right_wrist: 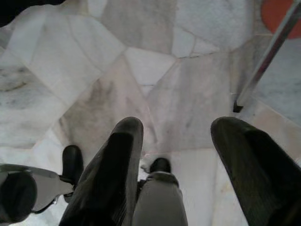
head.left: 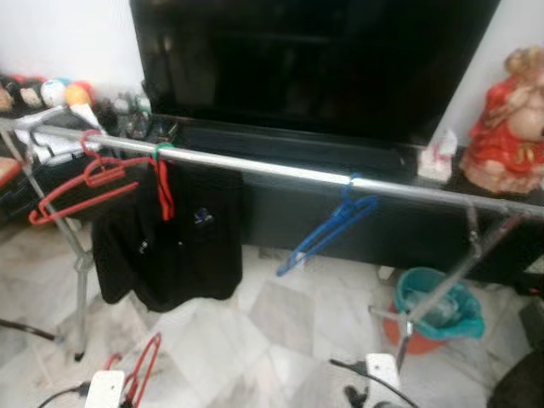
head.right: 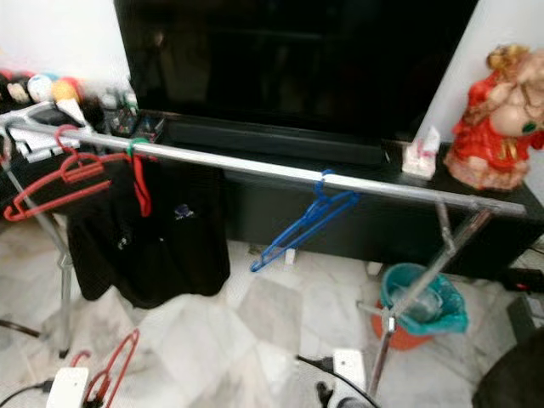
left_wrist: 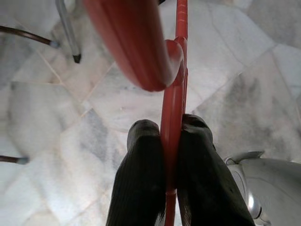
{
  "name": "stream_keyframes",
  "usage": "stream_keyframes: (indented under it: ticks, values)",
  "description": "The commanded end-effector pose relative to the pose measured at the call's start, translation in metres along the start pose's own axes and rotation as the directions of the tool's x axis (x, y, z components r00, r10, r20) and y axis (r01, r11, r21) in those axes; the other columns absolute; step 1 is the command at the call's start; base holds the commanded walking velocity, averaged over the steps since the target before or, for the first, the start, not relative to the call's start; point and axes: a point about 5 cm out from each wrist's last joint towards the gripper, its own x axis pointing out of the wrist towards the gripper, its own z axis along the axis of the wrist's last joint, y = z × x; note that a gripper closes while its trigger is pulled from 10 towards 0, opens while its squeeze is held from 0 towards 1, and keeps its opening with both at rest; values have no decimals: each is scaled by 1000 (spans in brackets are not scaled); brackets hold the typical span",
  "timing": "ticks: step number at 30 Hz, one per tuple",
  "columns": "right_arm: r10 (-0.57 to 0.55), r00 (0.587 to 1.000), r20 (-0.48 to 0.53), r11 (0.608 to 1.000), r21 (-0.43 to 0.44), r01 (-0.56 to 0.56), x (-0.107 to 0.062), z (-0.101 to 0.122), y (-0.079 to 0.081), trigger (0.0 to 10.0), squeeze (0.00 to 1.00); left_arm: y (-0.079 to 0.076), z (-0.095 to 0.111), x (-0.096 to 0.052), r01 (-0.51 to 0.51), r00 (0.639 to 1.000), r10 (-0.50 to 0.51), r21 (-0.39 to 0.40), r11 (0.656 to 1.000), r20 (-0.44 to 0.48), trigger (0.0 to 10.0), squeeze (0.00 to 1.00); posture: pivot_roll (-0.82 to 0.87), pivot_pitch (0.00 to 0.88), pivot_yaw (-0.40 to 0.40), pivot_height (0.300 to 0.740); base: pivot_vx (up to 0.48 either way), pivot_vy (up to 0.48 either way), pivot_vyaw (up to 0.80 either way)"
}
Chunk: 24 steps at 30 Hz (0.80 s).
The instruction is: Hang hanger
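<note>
Left gripper (left_wrist: 170,155): your two black, rounded fingers are pinched on the stem of a red hanger (head.left: 143,367), smooth glossy plastic; its curved hook looms blurred close to the wrist lens. From the head views you see this hanger low at the near edge, over the floor, beside the arm's white cuff.

Right gripper (right_wrist: 181,160): your fingers stand wide apart with nothing between them, pointing down at bare floor.

Floor (head.left: 280,331): pale marble in irregular polygonal slabs, grey-veined, with thin dark joints; a dark brown metal leg rests on it at the left.

Rail (head.left: 280,171): a round, shiny metal tube crossing your view, slightly lower toward the right, carried on thin metal legs at either end.

Second red hanger (head.left: 81,183): plastic, hooked over the rail near its left end, tilted.

Black garment (head.left: 170,242): soft dark cloth hanging from the rail just right of that hanger, on a hook with a green top; a red strap shows at its neck.

Blue hanger (head.left: 327,229): thin plastic, hooked on the rail right of centre, swung askew.

Television (head.left: 314,59): a large dark glossy screen behind the rail, on a low black cabinet (head.left: 340,212).

Figurine (head.left: 510,123): a red and gold rounded statue on the cabinet at the right.

Teal bucket (head.left: 435,310): plastic, on the floor beside the right leg, over an orange base.
</note>
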Motion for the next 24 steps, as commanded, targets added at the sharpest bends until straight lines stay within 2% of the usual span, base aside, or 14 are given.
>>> stream_keyframes:
  ticks: [1, 5, 7, 10, 12, 13, 14, 15, 16, 18, 19, 20, 22, 24]
  values:
    - [-39, 999, -11, 999, 21, 40, -2, -6, -11, 10000, 0, -4, 4, 2, 2, 1000, -2, 18, 1000, 11, 10000, 0, 134, 0, -16, 740, 0, 0, 0]
    - [-46, 999, -24, 999, 24, 47, -3, -12, -11, 10000, 0, -2, 15, 4, -26, 998, 25, 22, 999, 55, 10000, 0, 131, 0, -21, 740, 0, 0, 0]
    - [-49, 998, -30, 999, 21, 49, -3, -15, -12, 10000, 0, 0, 32, 7, -34, 991, 32, 11, 999, 131, 10000, 0, 120, 0, -21, 740, 0, 0, 0]
    - [-53, 998, -31, 998, 16, 53, -3, -16, -13, 10000, 0, -1, 47, 8, -30, 979, 26, 18, 999, 203, 10000, 0, 84, 0, -22, 740, 0, 0, 0]
    - [-63, 998, -28, 998, 10, 64, -4, -15, -15, 10000, 0, -3, 68, 9, -27, 953, 17, 28, 999, 302, 10000, 0, 65, 0, -18, 740, 0, 0, 0]
    - [-77, 997, -23, 997, 14, 78, -4, -15, -17, 10000, 0, -6, 86, 7, -30, 920, 13, 38, 999, 392, 10000, 0, 60, 0, -16, 740, 0, 0, 0]
    - [-82, 996, -22, 997, 16, 82, -4, -15, -18, 10000, 0, -7, 91, 7, -29, 909, 10, 38, 999, 417, 10000, 0, 59, 0, -16, 740, 0, 0, 0]
    - [-91, 996, -19, 996, 16, 91, -4, -14, -20, 10000, 0, -11, 104, 4, -16, 877, -9, 49, 999, 480, 10000, 0, 60, 0, -16, 740, 0, 0, 0]
    - [-91, 996, -19, 996, 16, 91, -4, -14, -20, 10000, 0, -11, 104, 4, -16, 877, -9, 49, 999, 480, 10000, 0, 60, 0, -16, 740, 0, 0, 0]
    - [-104, 994, -16, 994, 21, 105, -5, -13, -24, 10000, 0, -22, 123, -3, 14, 817, -90, 136, 991, 570, 10000, 0, 64, 0, -20, 740, 0, 0, 0]
    - [-104, 994, -16, 994, 21, 105, -5, -13, -24, 10000, 0, -22, 123, -3, 14, 817, -90, 136, 991, 570, 10000, 0, 64, 0, -20, 740, 0, 0, 0]
    - [-108, 994, -17, 994, 27, 109, -5, -14, -25, 10000, 0, -27, 128, -6, 36, 793, -133, 172, 984, 594, 10000, 0, 66, 0, -22, 740, 0, 0, 0]
    - [-110, 994, -23, 993, 26, 111, -5, -15, -28, 10000, 0, -32, 129, -11, 76, 775, -182, 197, 977, 605, 10000, 0, 77, 0, -32, 740, 0, 0, 0]
    - [-111, 994, -26, 994, 19, 111, -6, -15, -29, 10000, 0, -35, 128, -13, 89, 769, -202, 212, 973, 607, 10000, 0, 85, 0, -40, 740, 0, 0, 0]
